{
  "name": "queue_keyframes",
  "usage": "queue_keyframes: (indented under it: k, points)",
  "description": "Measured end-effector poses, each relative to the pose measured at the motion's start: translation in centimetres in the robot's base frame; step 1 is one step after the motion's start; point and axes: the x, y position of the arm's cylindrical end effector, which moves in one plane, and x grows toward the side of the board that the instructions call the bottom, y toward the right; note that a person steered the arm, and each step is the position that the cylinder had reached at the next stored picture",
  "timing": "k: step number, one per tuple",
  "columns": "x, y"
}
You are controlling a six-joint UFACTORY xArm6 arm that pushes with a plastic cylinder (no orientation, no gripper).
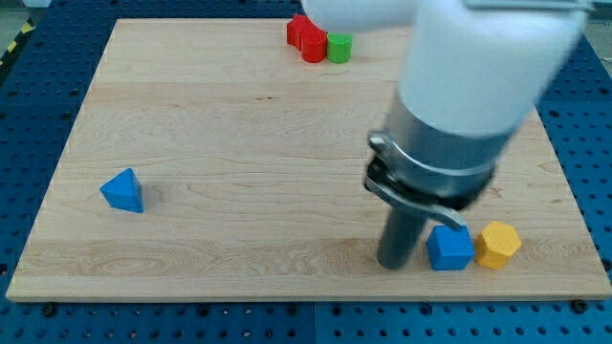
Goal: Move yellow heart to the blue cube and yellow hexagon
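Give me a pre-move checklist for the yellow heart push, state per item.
1. Yellow heart located: not ok, none visible; the arm may hide it.
2. My tip visible: ok, at the view's left of the blue cube.
3. Targets together: ok, yellow hexagon right beside the cube.
4. Tip touching cube: cannot tell.
5. Strays far off: ok, blue triangular block at left, red blocks and green block at top.

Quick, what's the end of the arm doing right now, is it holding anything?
My tip: a bare rod, no gripper, holding nothing. It stands just to the view's left of the blue cube; contact cannot be told.
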Motion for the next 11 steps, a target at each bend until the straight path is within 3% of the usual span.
queue_keyframes:
  k: [1, 4, 8, 11]
  points:
    - [-4.2, -1.9]
    - [-7.0, -0.1]
    - [-7.0, 6.3]
    - [-5.3, 7.0]
